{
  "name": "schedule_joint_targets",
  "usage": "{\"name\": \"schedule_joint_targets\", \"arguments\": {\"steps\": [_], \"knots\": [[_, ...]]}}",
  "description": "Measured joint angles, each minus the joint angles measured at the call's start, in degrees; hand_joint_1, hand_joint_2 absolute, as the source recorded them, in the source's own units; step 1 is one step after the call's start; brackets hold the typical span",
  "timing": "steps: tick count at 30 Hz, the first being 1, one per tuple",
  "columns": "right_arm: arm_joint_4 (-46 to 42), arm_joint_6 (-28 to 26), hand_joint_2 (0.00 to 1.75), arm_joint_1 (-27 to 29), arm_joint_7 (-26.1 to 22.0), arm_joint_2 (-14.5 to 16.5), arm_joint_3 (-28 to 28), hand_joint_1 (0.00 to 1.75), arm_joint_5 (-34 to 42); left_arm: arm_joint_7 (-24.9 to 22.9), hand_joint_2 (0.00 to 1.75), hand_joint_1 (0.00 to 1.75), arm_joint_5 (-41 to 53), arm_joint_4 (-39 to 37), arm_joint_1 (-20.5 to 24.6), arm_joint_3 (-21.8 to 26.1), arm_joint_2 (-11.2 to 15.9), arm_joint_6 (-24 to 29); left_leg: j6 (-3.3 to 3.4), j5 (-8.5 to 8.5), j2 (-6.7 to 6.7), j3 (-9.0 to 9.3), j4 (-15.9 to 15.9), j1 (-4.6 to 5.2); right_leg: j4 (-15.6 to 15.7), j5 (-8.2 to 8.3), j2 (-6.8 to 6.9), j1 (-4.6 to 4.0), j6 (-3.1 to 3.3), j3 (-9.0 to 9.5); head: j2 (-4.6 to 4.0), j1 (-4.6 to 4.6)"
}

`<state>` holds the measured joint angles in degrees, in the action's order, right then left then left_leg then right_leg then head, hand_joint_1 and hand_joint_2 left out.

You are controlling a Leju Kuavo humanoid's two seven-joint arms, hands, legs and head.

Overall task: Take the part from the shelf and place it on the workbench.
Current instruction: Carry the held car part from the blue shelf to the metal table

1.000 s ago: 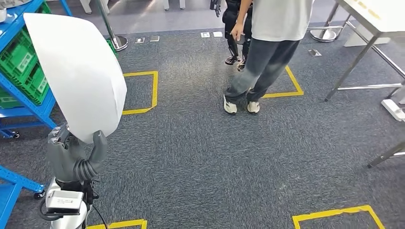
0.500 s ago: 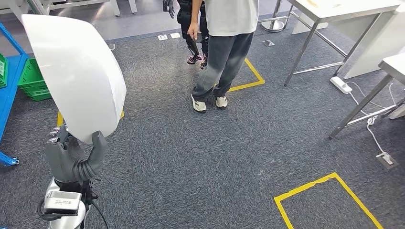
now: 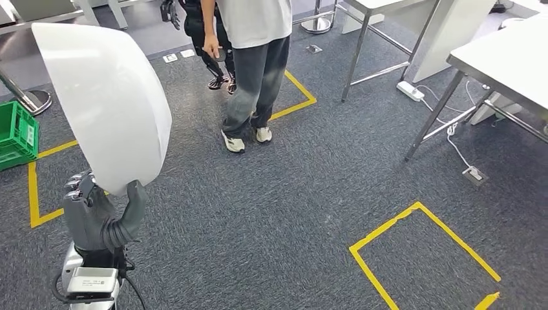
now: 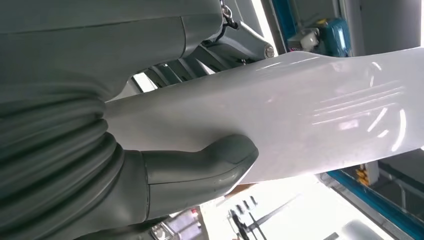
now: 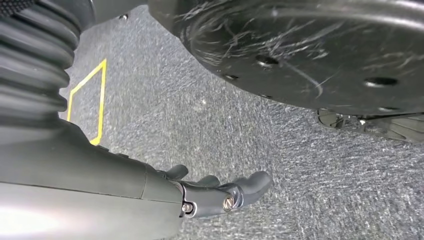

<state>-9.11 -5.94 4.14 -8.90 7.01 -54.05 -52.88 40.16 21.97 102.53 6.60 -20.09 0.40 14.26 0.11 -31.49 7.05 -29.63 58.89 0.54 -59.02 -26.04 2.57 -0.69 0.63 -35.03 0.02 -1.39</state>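
The part is a large, smooth white curved shell standing upright at the left of the head view. My left hand grips its lower edge, thumb on the near face and the other fingers behind it. In the left wrist view the grey thumb presses on the glossy white part. My right hand hangs over the grey carpet, fingers loosely apart and holding nothing. A workbench with a pale top and metal legs stands at the far right.
A person in a white shirt and grey trousers stands ahead on the carpet. A second table is behind them. A green crate sits at the left edge. Yellow tape squares mark the floor. A power strip and cable lie under the tables.
The whole view has swung to the right: the blue shelf has left the picture and the tables have come in at the right. My left hand keeps the same hold on the white part.
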Motion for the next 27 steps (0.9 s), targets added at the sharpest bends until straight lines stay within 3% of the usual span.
{"name": "schedule_joint_targets", "arguments": {"steps": [2,4,6,7,8,9,11,13,15,17,19,21,22,23,24,26,27], "knots": [[0.0,0.2,0.00,-0.1,0.0,0.0,0.0,0.00,-0.1,0.0,1.75,1.75,0.3,0.9,-0.4,-0.6,0.6,0.5,-0.67,-1.71,-2.65,-0.58,2.2,-0.09,0.6,0.43,-1.40,0.44,0.51,0.14,0.00,0.04],[0.0,0.2,0.00,-0.3,0.0,0.0,0.0,0.00,-0.3,0.1,1.75,1.75,0.4,1.5,-0.8,-1.2,1.3,0.8,-1.16,-5.53,-6.19,-3.54,8.9,-0.28,0.8,0.59,-2.87,0.71,0.85,0.20,0.00,0.08],[0.0,0.3,0.00,-0.4,0.0,0.0,0.0,0.00,-0.3,0.0,1.75,1.75,0.5,1.7,-1.3,-1.5,1.8,0.9,-1.40,-7.96,-6.94,-6.74,15.2,-0.46,0.7,0.60,-4.62,0.77,0.93,0.18,0.00,0.07],[0.0,0.3,0.00,-0.5,0.0,0.0,0.0,0.00,-0.3,0.0,1.75,1.75,0.5,1.7,-1.5,-1.6,2.0,0.9,-1.46,-7.41,-7.00,-7.18,15.8,-0.53,0.7,0.64,-5.58,0.82,0.88,0.18,0.00,0.07],[0.0,0.3,0.00,-0.6,0.0,0.0,0.0,0.00,-0.3,0.0,1.75,1.75,0.5,1.8,-1.6,-1.6,2.2,0.9,-1.49,-5.77,-7.19,-6.57,14.1,-0.63,0.6,0.68,-6.53,0.89,0.78,0.19,0.00,0.07],[0.0,0.3,0.00,-0.6,0.0,0.0,0.0,0.00,-0.3,0.0,1.75,1.75,0.5,1.9,-1.6,-1.7,2.4,0.9,-1.57,-3.42,-7.95,-4.98,10.5,-0.82,0.4,0.69,-7.48,0.99,0.60,0.19,0.00,0.07],[0.0,0.3,0.00,-0.9,0.0,-0.1,0.0,0.00,-0.3,0.0,1.75,1.75,0.6,2.2,-1.6,-1.8,2.5,1.0,-1.61,-0.04,-11.11,-1.95,3.3,-1.26,-0.1,0.68,-9.23,1.06,-0.03,-0.02,0.00,0.07],[0.0,0.3,0.00,-1.0,0.0,-0.2,0.0,0.00,-0.3,0.0,1.75,1.75,0.9,2.4,-1.7,-2.1,2.7,1.2,-0.98,0.76,-12.63,-1.10,0.8,-1.32,-0.2,0.85,-10.65,1.02,-0.86,-0.40,0.00,0.04],[0.0,0.4,0.00,-1.1,0.0,-0.3,0.0,0.00,-0.3,0.0,1.75,1.75,0.8,2.7,-1.5,-2.8,3.0,1.1,0.10,1.14,-11.11,-1.03,0.7,-1.20,0.0,1.23,-11.48,1.05,-1.59,-0.83,0.00,0.02],[0.0,0.4,0.00,-1.1,0.1,-0.3,0.0,0.00,-0.3,0.0,1.75,1.75,-0.4,3.2,-0.9,-4.0,3.3,0.2,0.92,1.54,-9.60,-0.97,0.5,-1.23,-1.9,0.16,-9.27,0.87,-2.03,-2.09,0.00,-0.20],[0.0,0.4,0.00,-1.1,0.3,-0.3,0.0,0.00,-0.3,0.0,1.75,1.75,-1.4,3.6,-0.2,-5.2,3.9,-0.5,1.36,1.69,-8.00,-1.15,0.5,-1.07,-8.4,-3.26,-5.93,0.67,-2.25,-5.23,0.00,-0.46],[0.0,0.4,0.00,-1.1,0.1,-0.3,0.0,0.00,-0.2,0.0,1.75,1.75,-1.5,3.4,0.3,-5.7,4.3,-0.7,1.54,1.63,-6.16,-1.25,0.5,-0.78,-15.9,-6.20,-4.83,0.68,-2.32,-8.79,0.00,-0.50],[0.0,0.4,0.00,-1.1,0.0,-0.3,0.0,0.00,-0.1,0.0,1.75,1.75,-1.3,3.3,0.5,-5.9,4.4,-0.7,1.62,1.58,-5.25,-1.26,0.5,-0.66,-17.3,-6.30,-4.66,0.66,-2.24,-9.41,0.00,-0.50],[0.0,0.4,0.00,-1.1,-0.1,-0.3,0.0,0.00,0.0,0.0,1.75,1.75,-1.2,3.1,0.7,-5.9,4.4,-0.8,1.68,1.51,-4.39,-1.22,0.5,-0.55,-16.2,-5.32,-4.50,0.62,-2.09,-8.76,0.00,-0.50],[0.0,0.4,0.00,-1.0,0.0,-0.3,0.0,0.00,0.0,0.0,1.75,1.75,-1.0,3.0,0.9,-6.0,4.4,-0.8,1.71,1.42,-3.66,-1.13,0.5,-0.47,-12.7,-3.61,-4.00,0.53,-1.84,-6.87,0.00,-0.49],[0.0,0.4,0.00,-0.6,0.1,-0.3,0.0,0.00,0.0,0.0,1.75,1.75,-0.9,2.9,1.4,-6.1,4.4,-1.0,1.56,1.11,-2.45,-0.94,0.5,-0.15,-4.3,-0.80,-0.80,0.12,-1.04,-2.14,0.00,-0.47],[0.0,0.4,0.00,-0.4,0.2,-0.3,0.0,0.00,0.0,0.0,1.75,1.75,-0.9,2.9,1.6,-6.2,4.4,-1.0,1.34,0.92,-2.00,-0.89,0.5,-0.02,-1.7,-0.23,0.57,-0.07,-0.67,-0.63,0.00,-0.46]]}}
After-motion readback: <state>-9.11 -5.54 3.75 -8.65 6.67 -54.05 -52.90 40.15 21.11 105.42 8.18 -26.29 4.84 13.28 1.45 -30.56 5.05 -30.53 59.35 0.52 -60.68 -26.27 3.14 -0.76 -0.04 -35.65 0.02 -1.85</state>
